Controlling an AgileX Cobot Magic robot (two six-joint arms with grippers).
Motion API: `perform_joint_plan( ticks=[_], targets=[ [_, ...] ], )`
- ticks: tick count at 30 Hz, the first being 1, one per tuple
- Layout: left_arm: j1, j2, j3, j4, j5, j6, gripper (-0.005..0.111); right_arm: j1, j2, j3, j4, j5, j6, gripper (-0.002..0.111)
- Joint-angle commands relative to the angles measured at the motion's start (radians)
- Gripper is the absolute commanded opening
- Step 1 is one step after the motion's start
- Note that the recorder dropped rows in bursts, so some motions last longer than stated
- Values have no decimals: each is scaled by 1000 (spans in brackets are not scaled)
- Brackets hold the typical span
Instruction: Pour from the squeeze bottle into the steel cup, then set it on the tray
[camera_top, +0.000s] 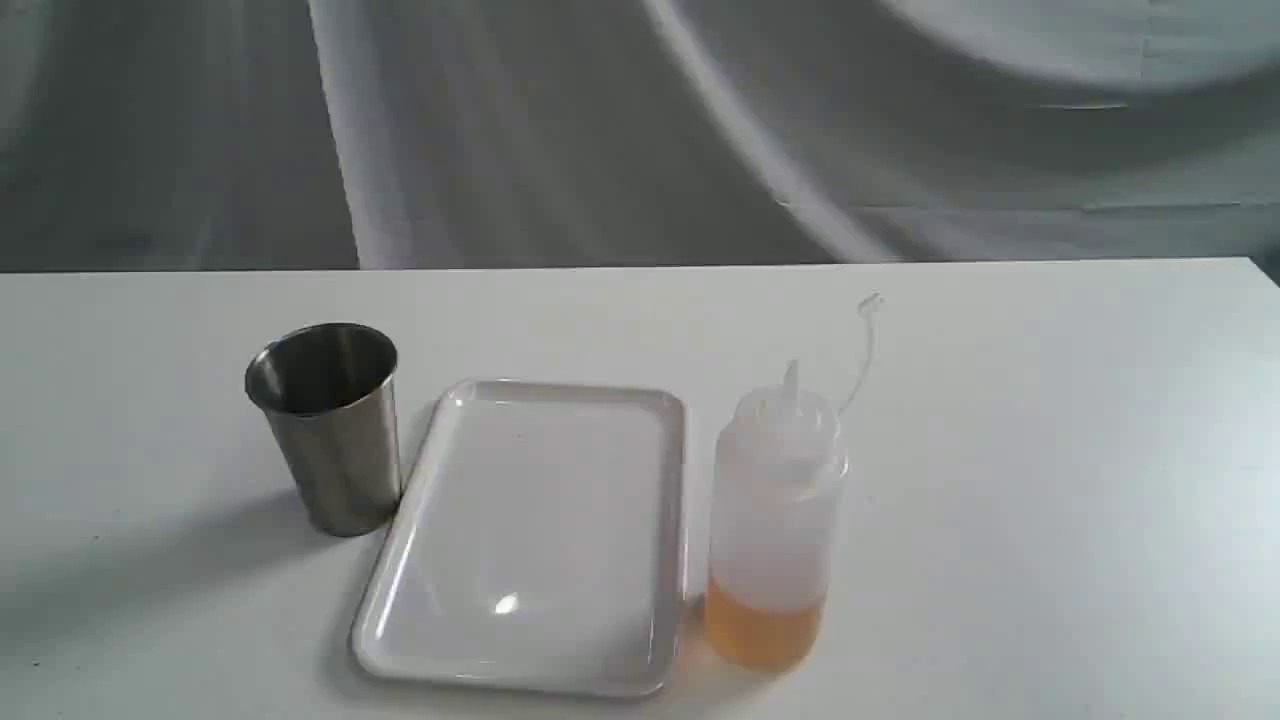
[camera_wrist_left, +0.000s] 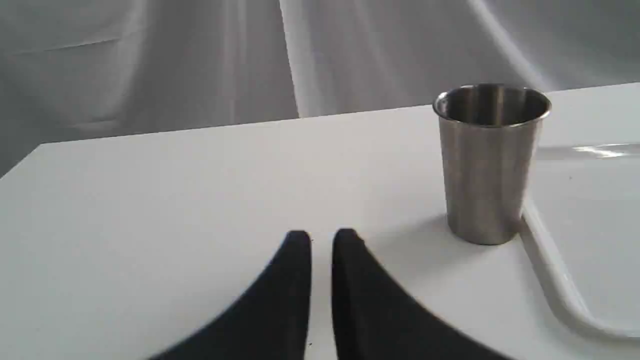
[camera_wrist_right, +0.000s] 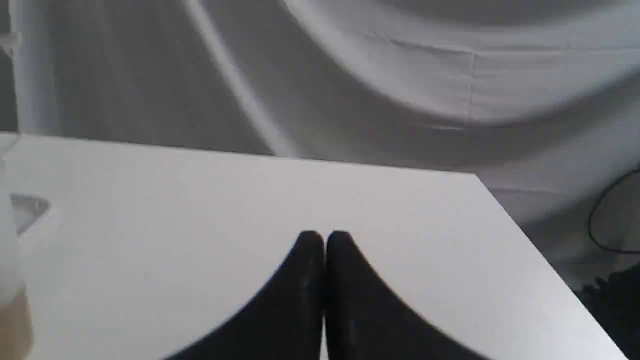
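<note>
The steel cup (camera_top: 330, 430) stands upright on the white table, just left of the tray (camera_top: 530, 540), which lies flat with nothing on it. The squeeze bottle (camera_top: 775, 520) stands upright against the tray's right side, with amber liquid in its bottom quarter and its cap strap sticking up. Neither gripper shows in the exterior view. In the left wrist view, my left gripper (camera_wrist_left: 322, 240) hovers high over the table, short of the cup (camera_wrist_left: 487, 165), its fingers a thin slit apart and holding nothing. My right gripper (camera_wrist_right: 325, 240) is shut and empty; the bottle (camera_wrist_right: 10, 300) is a blur at the frame's edge.
The white table (camera_top: 1050, 450) carries only these three things. A grey draped cloth (camera_top: 600, 130) hangs behind its far edge. In the right wrist view the table's right edge (camera_wrist_right: 525, 240) drops off, with dark cables beyond it.
</note>
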Motion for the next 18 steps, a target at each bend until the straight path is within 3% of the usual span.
perform_joint_plan(
  ticks=[1, 6, 11, 18],
  targets=[
    [-9, -5, 4, 0, -4, -2, 8, -8, -6, 3, 104, -122, 1, 0],
    [-9, -5, 4, 0, -4, -2, 8, -7, -6, 3, 307, -293, 3, 0],
    [-9, -5, 4, 0, -4, -2, 8, -7, -6, 3, 294, -319, 3, 0],
    [-9, -5, 4, 0, -4, -2, 8, 20, -6, -40, 116, -286, 32, 0]
  ],
)
